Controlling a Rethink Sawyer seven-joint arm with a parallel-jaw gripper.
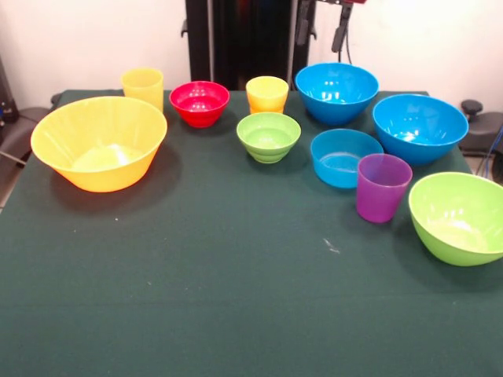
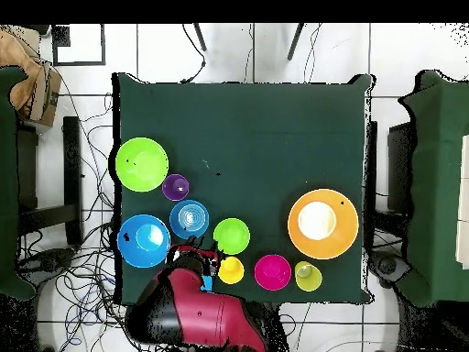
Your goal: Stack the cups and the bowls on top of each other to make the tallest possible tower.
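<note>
All cups and bowls stand apart on the green table; nothing is stacked. The huge orange-yellow bowl (image 1: 98, 141) (image 2: 322, 223) is at the left in the front view. Along the far edge are a yellow cup (image 1: 142, 85), the small red bowl (image 1: 200, 102), a second yellow cup (image 1: 267, 94) and a large blue bowl (image 1: 336, 92). The small green bowl (image 1: 268, 136), shallow blue bowl (image 1: 344, 157), second large blue bowl (image 1: 420, 127), purple cup (image 1: 383, 187) and lime green bowl (image 1: 460, 216) are on the right. My gripper (image 1: 343, 27) hangs drawn back above the far blue bowl.
The red arm (image 2: 197, 307) reaches over the table's robot-side edge and hides the far blue bowl in the overhead view. Chairs and cables surround the table (image 1: 236, 298). The half of the cloth away from the robot holds the lime green bowl and the purple cup.
</note>
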